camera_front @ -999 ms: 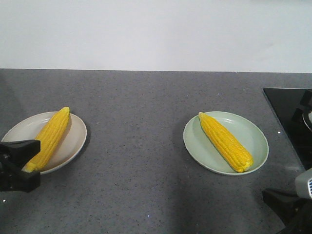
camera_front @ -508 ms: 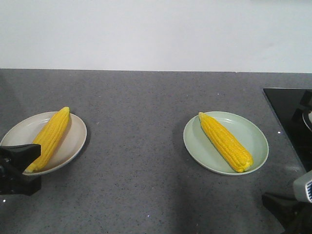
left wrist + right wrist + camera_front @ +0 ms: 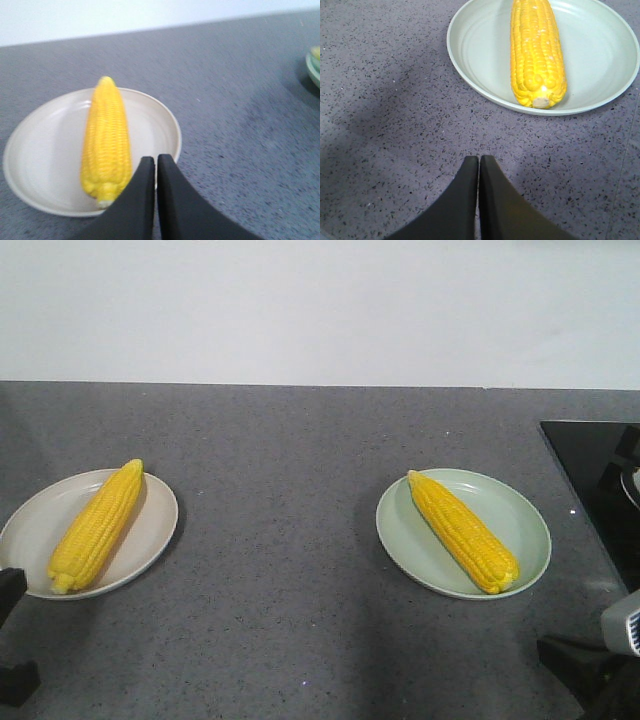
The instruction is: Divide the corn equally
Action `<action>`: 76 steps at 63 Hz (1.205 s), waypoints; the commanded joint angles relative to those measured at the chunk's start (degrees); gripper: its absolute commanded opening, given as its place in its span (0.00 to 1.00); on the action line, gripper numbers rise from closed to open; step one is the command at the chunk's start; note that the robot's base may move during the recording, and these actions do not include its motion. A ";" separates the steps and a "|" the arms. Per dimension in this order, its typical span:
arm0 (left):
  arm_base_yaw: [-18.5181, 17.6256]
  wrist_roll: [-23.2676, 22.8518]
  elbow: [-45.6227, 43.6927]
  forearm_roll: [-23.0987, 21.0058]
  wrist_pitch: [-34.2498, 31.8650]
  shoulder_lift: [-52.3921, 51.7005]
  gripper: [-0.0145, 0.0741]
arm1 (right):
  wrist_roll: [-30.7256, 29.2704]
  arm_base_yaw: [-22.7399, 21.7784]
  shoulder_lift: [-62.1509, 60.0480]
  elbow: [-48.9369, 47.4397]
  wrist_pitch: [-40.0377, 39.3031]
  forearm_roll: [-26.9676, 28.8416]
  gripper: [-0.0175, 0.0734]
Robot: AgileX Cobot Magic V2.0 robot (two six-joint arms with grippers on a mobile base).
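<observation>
Left gripper [image 3: 155,161]: fingers pressed together, empty, at the near rim of the beige plate [image 3: 40,145]. Right gripper [image 3: 479,161]: fingers pressed together, empty, above the grey countertop [image 3: 290,520], apart from the green plate [image 3: 600,55]. One corn cob [image 3: 106,137] lies on the beige plate; one corn cob [image 3: 536,52] lies on the green plate. At right, a black panel [image 3: 590,480], possibly a cooktop.
</observation>
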 commanded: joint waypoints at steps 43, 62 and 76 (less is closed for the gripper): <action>13.67 2.43 14.23 -0.09 -2.25 -36.09 0.16 | -0.60 -0.32 -0.10 -1.57 -3.27 0.61 0.18; 15.41 1.75 14.17 -0.29 1.95 -35.91 0.16 | -0.60 -0.32 -0.10 -1.57 -3.12 0.61 0.18; 15.41 -3.89 14.17 0.19 1.90 -35.86 0.16 | -0.60 -0.32 -0.10 -1.57 -3.12 0.61 0.18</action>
